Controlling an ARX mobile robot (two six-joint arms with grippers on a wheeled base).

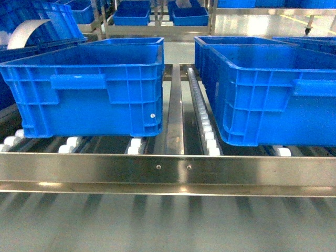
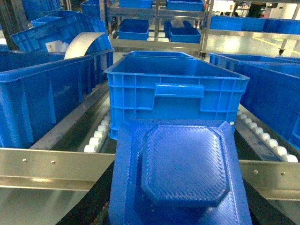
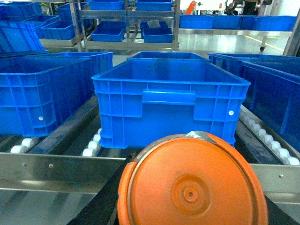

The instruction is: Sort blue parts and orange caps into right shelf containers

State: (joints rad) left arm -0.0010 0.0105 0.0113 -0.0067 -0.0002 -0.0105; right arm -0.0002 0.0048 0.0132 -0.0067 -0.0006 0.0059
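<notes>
Two large blue crates, the right shelf containers, stand on the roller shelf: one at left (image 1: 89, 100), one at right (image 1: 262, 100). Neither gripper shows in the head view. In the left wrist view, a flat blue part (image 2: 183, 173) with a raised octagonal face fills the foreground. My left gripper (image 2: 178, 159) is shut on it, and a crate (image 2: 178, 93) stands just beyond. In the right wrist view, a round orange cap (image 3: 192, 187) sits in my right gripper (image 3: 194, 192), which is shut on it, in front of another crate (image 3: 168, 93). Both parts hide the jaws.
A steel front rail (image 1: 168, 168) runs across below the crates, with white rollers (image 1: 207, 126) in the lane between them. More blue crates stand to either side and on racks behind (image 1: 131, 16). A white curved sheet (image 2: 86, 44) lies in a crate at far left.
</notes>
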